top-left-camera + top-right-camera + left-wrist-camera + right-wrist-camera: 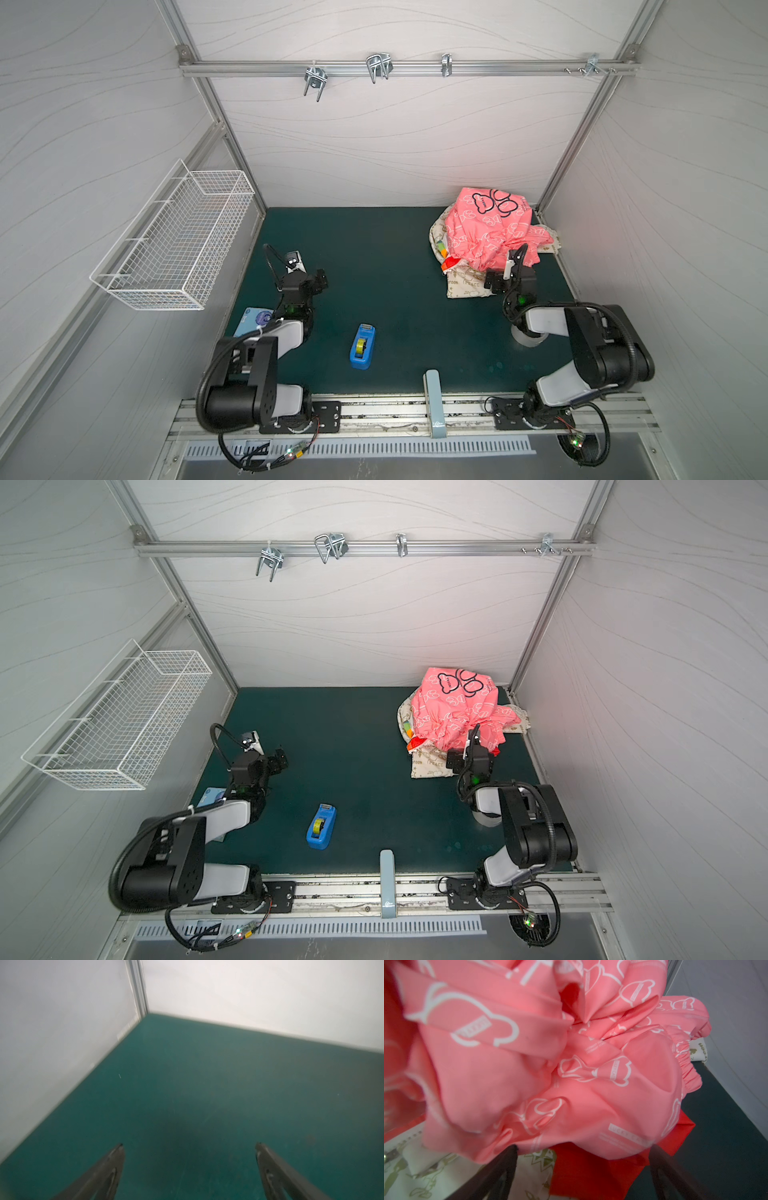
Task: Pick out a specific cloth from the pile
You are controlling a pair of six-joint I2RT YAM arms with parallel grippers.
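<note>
Right gripper (582, 1148) stands open and empty against the pink cloth (571, 1064) topping the pile (490, 232). The cloth (465, 286) lies beneath, with a cream corner exposed on the mat (374, 270) beside the gripper. Advise: drop to that corner and pinch cream only, clear of pink and red cloth (602, 1172).

Both top views are bright. The white walls (104, 124) bend near the edges. A pink glow sits on the back wall (498, 166) just above the pile (490, 232). Soft shadows lie on the green mat (395, 257). The left wrist view is hazy and blurry, with a dark patch on the green mat. In the right wrist view the nearest pink cloth (529, 1064) is smeared, and the right gripper (583, 1148) looks dark and fuzzy.
</note>
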